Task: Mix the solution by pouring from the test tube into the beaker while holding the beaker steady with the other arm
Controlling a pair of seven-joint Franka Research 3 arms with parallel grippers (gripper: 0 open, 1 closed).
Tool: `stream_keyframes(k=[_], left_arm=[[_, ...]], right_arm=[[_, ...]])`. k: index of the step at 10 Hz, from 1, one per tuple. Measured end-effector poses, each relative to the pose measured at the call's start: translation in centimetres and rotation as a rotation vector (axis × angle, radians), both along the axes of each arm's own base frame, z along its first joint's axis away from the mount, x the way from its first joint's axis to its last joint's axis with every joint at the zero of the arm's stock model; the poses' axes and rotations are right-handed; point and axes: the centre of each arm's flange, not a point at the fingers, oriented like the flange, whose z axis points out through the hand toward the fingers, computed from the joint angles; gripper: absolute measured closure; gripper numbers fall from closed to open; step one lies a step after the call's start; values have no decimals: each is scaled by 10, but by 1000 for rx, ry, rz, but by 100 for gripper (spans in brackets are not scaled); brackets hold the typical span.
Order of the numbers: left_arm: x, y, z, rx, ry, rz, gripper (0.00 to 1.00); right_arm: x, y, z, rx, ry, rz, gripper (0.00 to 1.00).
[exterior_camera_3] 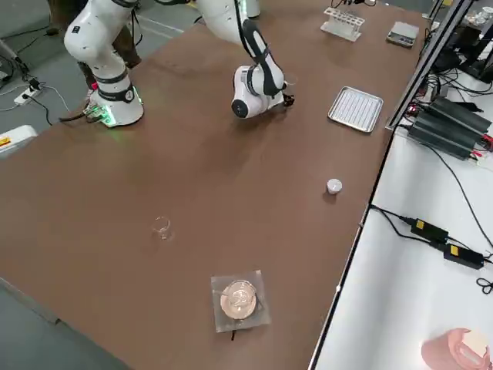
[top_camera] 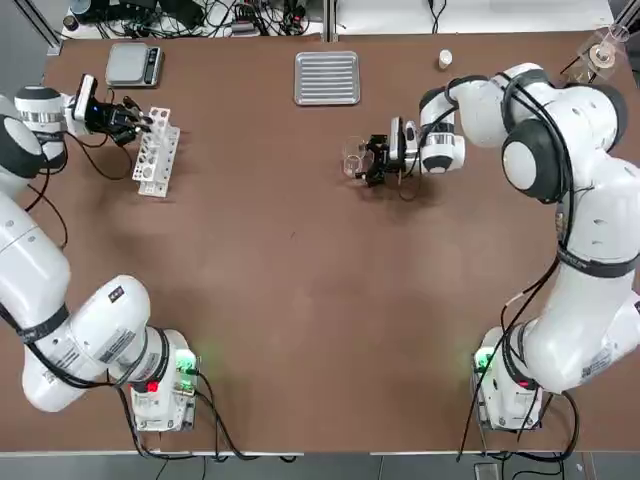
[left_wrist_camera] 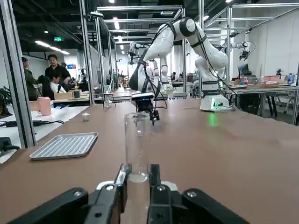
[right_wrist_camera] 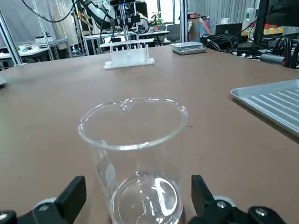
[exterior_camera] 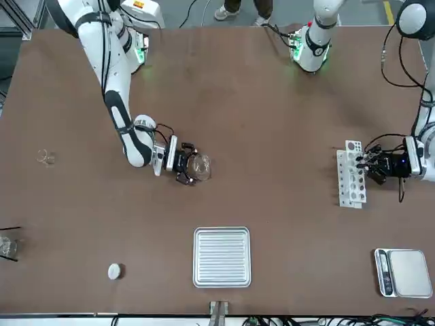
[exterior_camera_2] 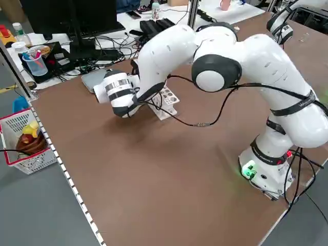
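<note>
Right wrist view shows the beaker (right_wrist_camera: 135, 158) standing upright between the right gripper (right_wrist_camera: 133, 200)'s spread fingers, neither yet touching it; close gently and evenly so it does not tip. The left gripper (left_wrist_camera: 136, 186) is clamped low on the test tube (left_wrist_camera: 137, 144), upright at the rack (top_camera: 158, 152); lift it straight.

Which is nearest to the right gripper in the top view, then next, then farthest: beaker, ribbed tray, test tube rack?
From the right gripper, open:
1. Beaker, between its fingers.
2. Ribbed tray, at the table's far edge.
3. Test tube rack, across the table by the left gripper.
</note>
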Motion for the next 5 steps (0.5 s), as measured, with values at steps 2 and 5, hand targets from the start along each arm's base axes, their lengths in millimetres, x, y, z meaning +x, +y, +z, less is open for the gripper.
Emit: stream_keyframes(k=[2,5], left_arm=[[0,-3,5,-1,1,-7,78],[1,-4,15,5,15,-14,78]], right_arm=[[0,2,-2,0,1,2,4],[0,3,-6,-2,4,1,11]])
